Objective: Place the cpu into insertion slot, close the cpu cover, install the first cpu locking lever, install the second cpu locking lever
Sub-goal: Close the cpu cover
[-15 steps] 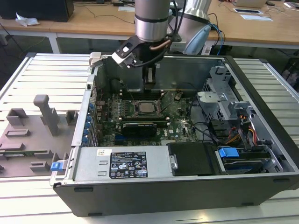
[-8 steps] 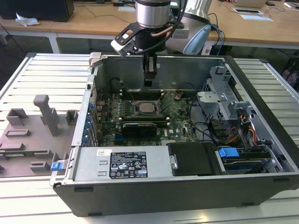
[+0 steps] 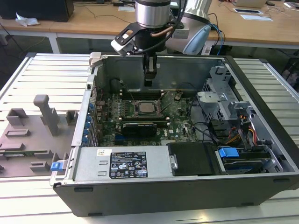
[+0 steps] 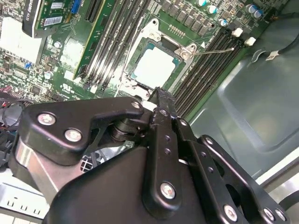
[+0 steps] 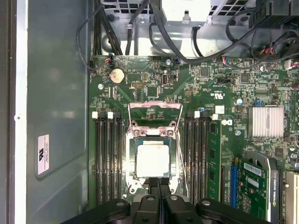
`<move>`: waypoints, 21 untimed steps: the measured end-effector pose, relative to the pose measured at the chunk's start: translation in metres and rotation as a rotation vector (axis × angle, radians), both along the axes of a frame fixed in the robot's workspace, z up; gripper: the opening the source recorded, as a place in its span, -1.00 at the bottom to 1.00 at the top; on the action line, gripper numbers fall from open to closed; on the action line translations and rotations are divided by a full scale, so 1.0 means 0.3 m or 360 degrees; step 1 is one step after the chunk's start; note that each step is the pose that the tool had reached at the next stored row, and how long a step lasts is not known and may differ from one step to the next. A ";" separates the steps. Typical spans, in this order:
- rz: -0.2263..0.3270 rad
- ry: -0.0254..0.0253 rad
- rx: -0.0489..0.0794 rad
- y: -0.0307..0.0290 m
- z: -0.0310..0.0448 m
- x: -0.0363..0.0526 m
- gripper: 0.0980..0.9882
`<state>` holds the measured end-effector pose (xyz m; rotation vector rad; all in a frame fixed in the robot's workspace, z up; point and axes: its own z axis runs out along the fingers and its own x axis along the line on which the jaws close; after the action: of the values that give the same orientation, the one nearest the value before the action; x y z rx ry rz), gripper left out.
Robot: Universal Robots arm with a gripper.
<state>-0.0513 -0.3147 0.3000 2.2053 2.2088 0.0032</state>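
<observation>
End effector (image 3: 148,82) hangs off the arm inside the open PC case (image 3: 187,196), fingers pressed together w/ nothing btwn them.

Exterior view: fingertips hover over the far part of the mobo (image 3: 180,114). The cpu (image 3: 145,108) lies in the insertion slot (image 3: 136,108), nearer the camera than the tips and apart from them. Graphics card (image 3: 138,127) sits just in front of the slot, PSU (image 3: 124,163) along the near wall. Case rests on a slatted metal surface (image 3: 51,74), w/ grey fixtures (image 3: 42,119) on the exterior view's left.

First wrist view: the two fingertips meet in a thin seam just beside one edge of the cpu, whose cover stands open at the socket's far end. RAM slots (image 5: 107,158) flank the socket on both sides. A thin wire locking lever (image 5: 183,168) runs along one side of the socket. Coin cell (image 5: 117,75) and finned heatsink (image 5: 266,121) are well apart from the socket.

Second wrist view: closed tips sit above the socket's edge, cpu visible with the cover open. Lever rod sticks out from a socket corner across the RAM slots. Can't tell if it's latched.
</observation>
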 end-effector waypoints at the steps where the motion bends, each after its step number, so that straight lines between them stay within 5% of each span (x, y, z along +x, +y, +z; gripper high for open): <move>1: 0.0000 0.00001 0.0000 0.000 0.000 0.021 -0.98; 4: -0.0001 0.00017 0.0000 0.000 0.000 0.088 -0.98; 5: 0.0000 0.00028 0.0000 0.000 0.000 0.131 -0.98; 13: 0.0000 0.00050 0.0000 0.000 -0.001 0.227 -0.98; 15: 0.0000 0.00112 0.0000 0.000 -0.004 0.266 -0.98; 16: 0.0000 0.00192 0.0000 0.000 -0.018 0.296 -0.98; 18: 0.0000 0.00223 0.0000 0.000 -0.048 0.325 -0.98; 21: 0.0001 0.00233 0.0000 0.000 -0.082 0.327 -0.98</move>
<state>0.0469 -0.3147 0.2754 2.2119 2.2168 -0.0129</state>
